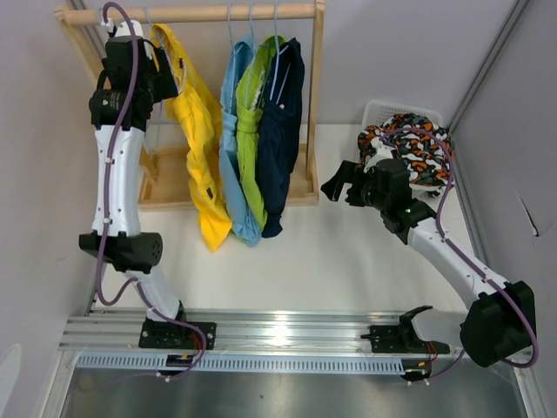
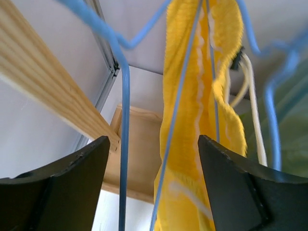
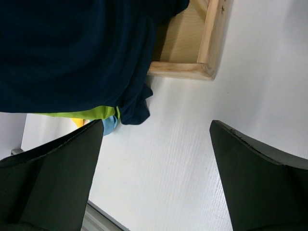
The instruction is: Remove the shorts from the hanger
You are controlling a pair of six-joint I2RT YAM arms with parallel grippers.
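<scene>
The yellow shorts (image 1: 202, 131) hang limp from a blue hanger (image 2: 125, 120) on the rail (image 1: 218, 13). They look light and soft, best pinched at the waistband. The left gripper (image 2: 154, 139) is open, apparently straddling the hanger wire. The right gripper (image 3: 156, 123) is open and empty near the navy shorts (image 3: 72, 53).

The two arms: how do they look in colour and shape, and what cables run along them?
The left arm and the right arm are built alike, with white links between bulky black joint housings. A thin purple cable runs along each arm in loose loops. The left gripper and the right gripper each have two broad, matte black, wedge-shaped fingers.
</scene>
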